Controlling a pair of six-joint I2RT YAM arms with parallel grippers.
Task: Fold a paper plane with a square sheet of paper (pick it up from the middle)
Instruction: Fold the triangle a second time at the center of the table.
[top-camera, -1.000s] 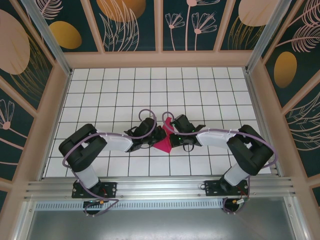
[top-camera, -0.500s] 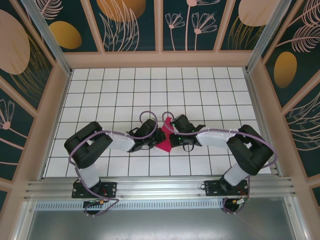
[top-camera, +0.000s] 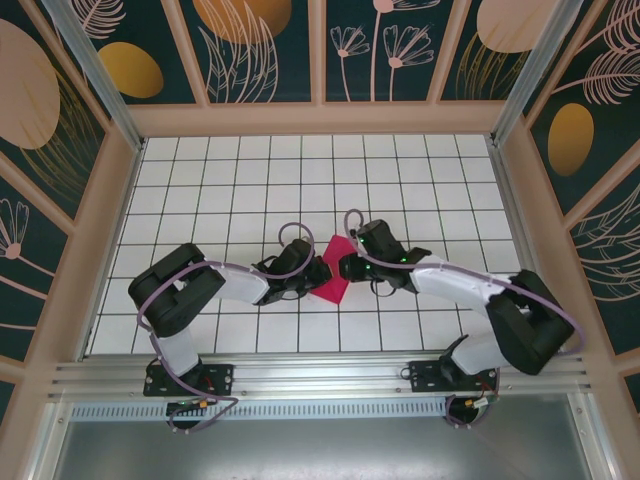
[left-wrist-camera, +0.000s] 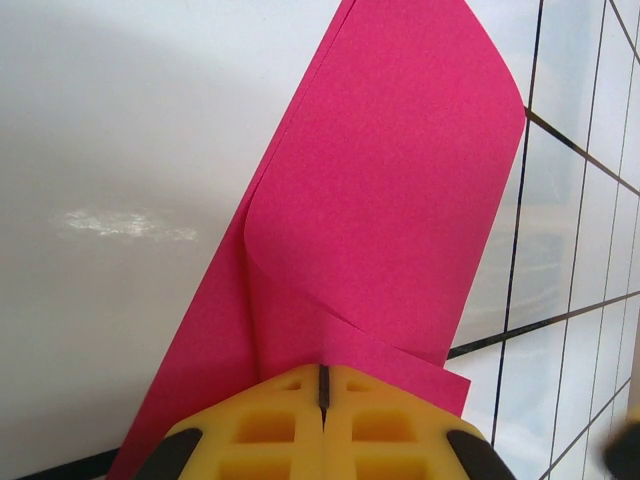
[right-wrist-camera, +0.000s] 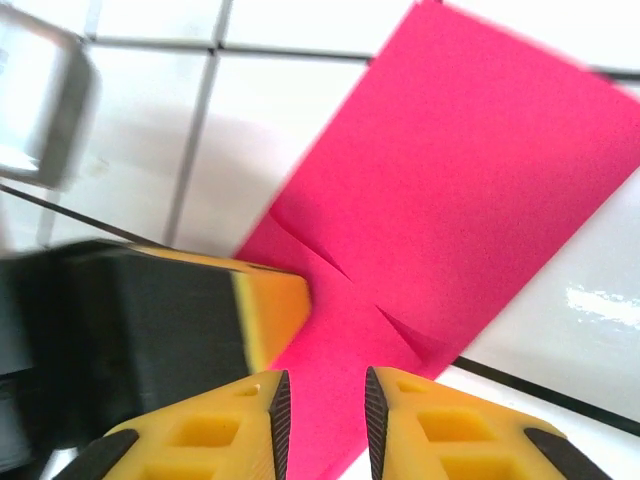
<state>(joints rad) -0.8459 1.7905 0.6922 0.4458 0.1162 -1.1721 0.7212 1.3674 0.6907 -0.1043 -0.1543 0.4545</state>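
Nearest the camera, both arm bases were bolted at the table's front edge, and the arms reached inward toward each other over the white tiled table (top-camera: 220, 180).

The left gripper (top-camera: 322, 270) was low at the table's middle. In the left wrist view, the left gripper (left-wrist-camera: 322, 372) had its yellow fingers (left-wrist-camera: 270, 430) pressed together with only a hairline seam between them, clamped on the near edge of the sheet of paper (left-wrist-camera: 390, 200). The magenta sheet ran away from the fingers, folded over itself, with one layer curling up along a soft crease.

The right gripper (top-camera: 345, 266) faced the left one from the opposite side of the sheet of paper (top-camera: 333, 280). In the right wrist view, the right gripper (right-wrist-camera: 320, 385) had its jaws narrowly parted, and pink paper showed through the gap. Whether the pads touched the sheet could not be told. The sheet of paper (right-wrist-camera: 450, 180) lay on the tiles, with short creases near its middle.

Beyond stood the patterned back wall (top-camera: 265, 50).
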